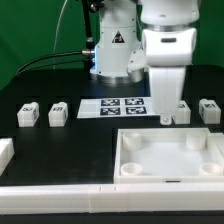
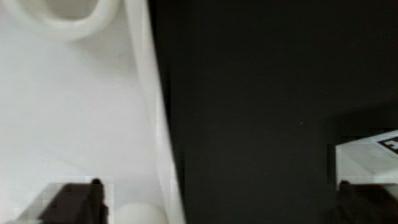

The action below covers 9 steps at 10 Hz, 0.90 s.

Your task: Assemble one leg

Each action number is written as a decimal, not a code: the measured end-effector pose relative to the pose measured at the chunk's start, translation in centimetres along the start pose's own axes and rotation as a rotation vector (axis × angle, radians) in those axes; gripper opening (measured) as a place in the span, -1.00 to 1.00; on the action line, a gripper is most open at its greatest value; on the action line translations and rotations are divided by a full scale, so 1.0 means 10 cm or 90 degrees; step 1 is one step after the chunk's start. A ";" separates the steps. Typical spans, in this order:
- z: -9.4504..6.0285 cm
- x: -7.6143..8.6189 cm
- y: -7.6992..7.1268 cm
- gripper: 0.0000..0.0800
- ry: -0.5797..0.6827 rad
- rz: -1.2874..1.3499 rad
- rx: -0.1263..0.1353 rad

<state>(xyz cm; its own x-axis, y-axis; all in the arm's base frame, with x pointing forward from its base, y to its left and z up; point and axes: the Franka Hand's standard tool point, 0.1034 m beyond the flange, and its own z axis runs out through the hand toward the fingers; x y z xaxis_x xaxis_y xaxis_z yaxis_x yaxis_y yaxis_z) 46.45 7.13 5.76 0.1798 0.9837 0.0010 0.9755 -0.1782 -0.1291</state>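
Note:
Several small white legs with black-and-white tags stand in a row on the black table: two at the exterior view's left [image 1: 28, 113] [image 1: 58, 113] and two at its right [image 1: 181, 112] [image 1: 208, 109]. My gripper [image 1: 165, 112] hangs low over the table, just beside the third leg and above the far edge of the large white panel [image 1: 170, 155]. In the wrist view the gripper [image 2: 222, 205] is open wide and empty. One dark fingertip [image 2: 75, 200] is over the panel [image 2: 80, 110], the other [image 2: 370, 205] is near a leg [image 2: 374, 150].
The marker board [image 1: 118, 106] lies between the two pairs of legs. A white block [image 1: 5, 152] sits at the exterior view's left edge. A long white rail [image 1: 60, 195] runs along the front. The robot base [image 1: 112, 50] stands at the back.

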 end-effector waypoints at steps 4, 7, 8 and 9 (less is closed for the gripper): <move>0.04 0.01 -0.01 0.62 0.000 0.162 0.006; 0.06 -0.04 0.01 0.62 0.007 0.353 -0.003; 0.08 -0.05 -0.05 0.62 0.014 0.453 -0.007; 0.10 -0.03 -0.14 0.62 0.018 0.546 -0.007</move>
<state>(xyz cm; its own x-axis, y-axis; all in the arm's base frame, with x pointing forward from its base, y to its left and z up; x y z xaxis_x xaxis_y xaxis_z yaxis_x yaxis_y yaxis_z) 44.94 7.07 4.94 0.8585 0.5083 -0.0684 0.5023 -0.8602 -0.0875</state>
